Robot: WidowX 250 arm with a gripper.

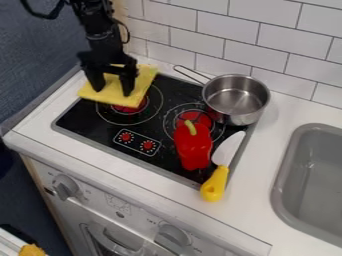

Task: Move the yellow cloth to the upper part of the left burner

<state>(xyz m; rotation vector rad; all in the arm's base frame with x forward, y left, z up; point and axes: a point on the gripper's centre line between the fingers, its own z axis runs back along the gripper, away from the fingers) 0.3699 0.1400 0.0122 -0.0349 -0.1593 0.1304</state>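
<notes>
The black gripper (112, 89) hangs at the upper left, its two fingertips spread apart over the yellow cloth (138, 90). The cloth lies flat and slightly tilted across the back left of the black stove top, covering the upper part of the left burner (150, 107) and reaching over the stove's left edge. Both fingertips stand on or just above the cloth; which of these I cannot tell. Part of the cloth is hidden behind the gripper.
A metal pot (235, 98) stands at the stove's back right. A red pepper (192, 145) lies on the stove's right side, with a yellow-handled knife (214, 183) beside it. The grey sink (314, 180) is at the right, and a tiled wall (224, 32) runs behind.
</notes>
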